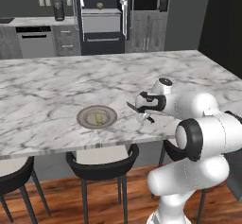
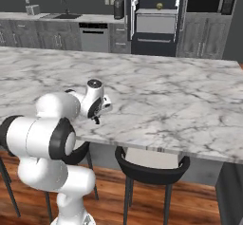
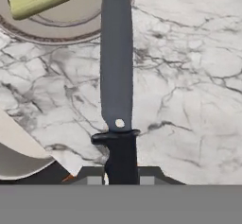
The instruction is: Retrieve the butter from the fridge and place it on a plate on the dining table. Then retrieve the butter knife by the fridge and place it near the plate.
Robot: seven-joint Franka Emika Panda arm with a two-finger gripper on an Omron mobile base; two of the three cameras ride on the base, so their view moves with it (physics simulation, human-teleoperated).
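Pincer [image 1: 142,112] clamped on the butter knife [image 3: 116,72] by its black handle, held above the table [image 1: 42,93] near the front edge. Grey flat blade runs toward 12 o'clock in the hand view, tip over the plate [image 1: 96,116] rim. Plate round, shallow, beige with darker raised rim, at 9 o'clock of the pincer in the left base view. Butter [image 1: 99,118], pale-yellow stick, lies on the plate. Veined white-grey marble is bare at 3 o'clock of the blade. Black round stools [image 1: 102,163] sit under the front edge. Fridge [image 1: 101,15] stands open at the far wall.
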